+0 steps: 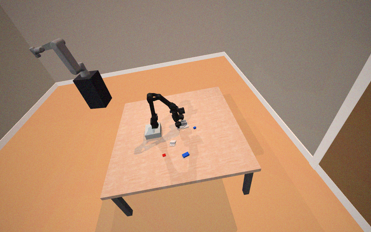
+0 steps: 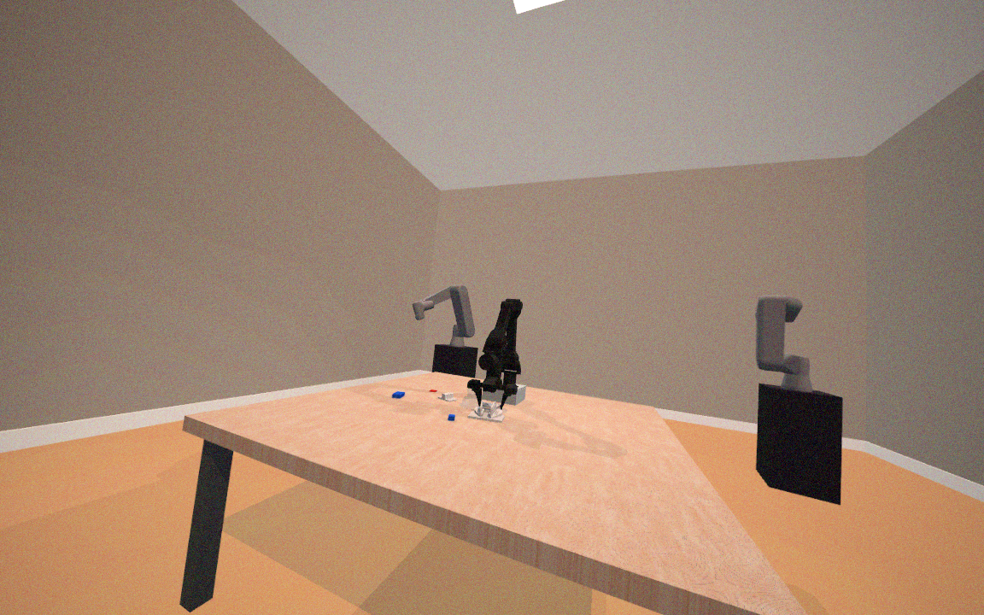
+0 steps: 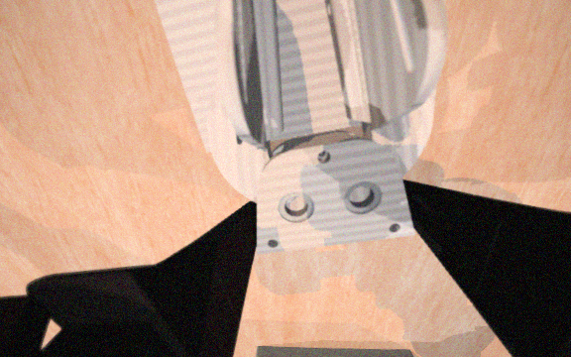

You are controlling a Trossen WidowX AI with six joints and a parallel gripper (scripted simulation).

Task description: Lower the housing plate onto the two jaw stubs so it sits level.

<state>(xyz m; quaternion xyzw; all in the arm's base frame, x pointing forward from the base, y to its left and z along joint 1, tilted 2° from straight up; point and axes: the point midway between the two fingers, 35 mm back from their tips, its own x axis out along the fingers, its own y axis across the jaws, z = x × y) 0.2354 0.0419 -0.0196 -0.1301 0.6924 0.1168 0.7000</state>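
My black gripper [image 3: 334,213] [image 1: 178,127] [image 2: 490,407] is shut on the white housing plate [image 3: 332,174], one finger at each side edge. The plate has two round holes and several small dark holes. Its near end overhangs the white base [image 3: 191,84] [image 1: 186,127] [image 2: 486,418], which lies on the table. The two jaws [image 3: 252,74] [image 3: 395,59] stand on the base beyond the plate, side by side with a gap between them. The stubs are hidden under the plate, and whether it touches them I cannot tell.
A small blue block [image 1: 194,127] [image 2: 451,417] lies beside the base. A white part [image 1: 172,143] [image 2: 447,396], a red square [image 1: 163,155] [image 2: 433,390] and a larger blue block [image 1: 185,154] [image 2: 398,395] lie farther off. The arm's grey pedestal [image 1: 153,134] is nearby.
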